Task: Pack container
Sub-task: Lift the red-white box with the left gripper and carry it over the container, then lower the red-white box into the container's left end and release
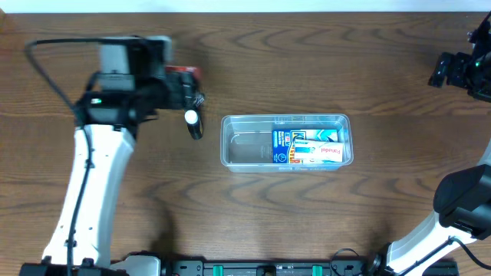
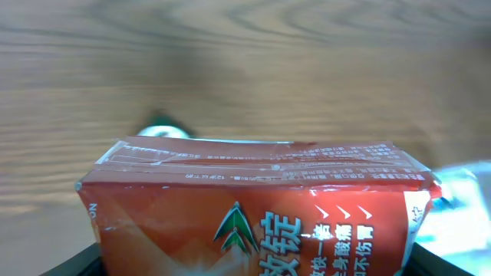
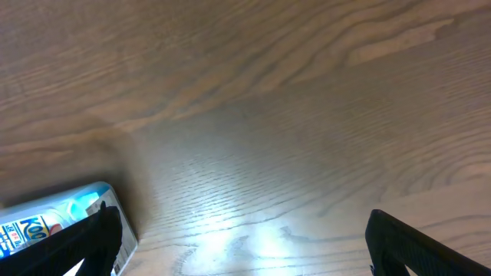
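Container [image 1: 245, 146] at centre frame has free room in its left half, so the left hand [image 1: 188, 86], pinching the red box [image 2: 253, 207], should lower it flat there.

The red-orange box [image 2: 253, 215] bears white Chinese characters and a green-and-white leaf emblem, the container [image 1: 245, 149] is clear with a blue-and-white box [image 1: 285, 147] inside, and the table [image 1: 307, 61] is brown wood-grain.

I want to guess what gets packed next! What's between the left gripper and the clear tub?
A small dark tube with a white cap lies on the table between the left gripper and the container. The overhead view shows it.
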Controlling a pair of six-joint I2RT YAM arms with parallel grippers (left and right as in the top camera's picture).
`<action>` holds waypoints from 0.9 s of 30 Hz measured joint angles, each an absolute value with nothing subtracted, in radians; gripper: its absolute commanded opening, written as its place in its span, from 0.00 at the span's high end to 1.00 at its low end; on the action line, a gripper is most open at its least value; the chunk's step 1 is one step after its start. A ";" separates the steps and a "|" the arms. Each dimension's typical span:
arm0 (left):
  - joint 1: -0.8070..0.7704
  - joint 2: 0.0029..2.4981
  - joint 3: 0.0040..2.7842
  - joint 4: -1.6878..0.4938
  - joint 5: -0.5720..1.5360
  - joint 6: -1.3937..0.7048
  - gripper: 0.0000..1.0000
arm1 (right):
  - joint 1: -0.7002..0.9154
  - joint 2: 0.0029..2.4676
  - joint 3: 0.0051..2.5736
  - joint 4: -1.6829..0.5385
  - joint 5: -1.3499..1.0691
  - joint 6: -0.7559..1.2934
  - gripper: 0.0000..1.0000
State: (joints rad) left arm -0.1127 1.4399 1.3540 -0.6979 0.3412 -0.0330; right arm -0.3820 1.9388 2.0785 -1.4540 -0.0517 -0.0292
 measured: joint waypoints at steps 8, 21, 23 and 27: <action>-0.336 1.486 1.354 -0.684 0.314 -0.111 0.21 | -0.382 1.939 2.078 -1.454 -0.052 -0.029 0.01; -0.562 1.674 1.354 -0.676 0.190 -0.263 0.21 | -0.382 1.939 2.078 -1.454 -0.052 -0.029 0.01; -0.588 1.703 1.354 -0.678 0.168 -0.285 0.21 | -0.382 1.939 2.078 -1.454 -0.052 -0.029 0.01; -0.628 1.738 1.354 -0.711 0.119 -0.324 0.21 | -0.382 1.939 2.078 -1.454 -0.052 -0.029 0.01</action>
State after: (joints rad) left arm -0.6277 1.7382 1.3540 -0.7113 0.1192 -0.3241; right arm -0.3820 1.9388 2.0785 -1.4540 -0.0517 -0.0292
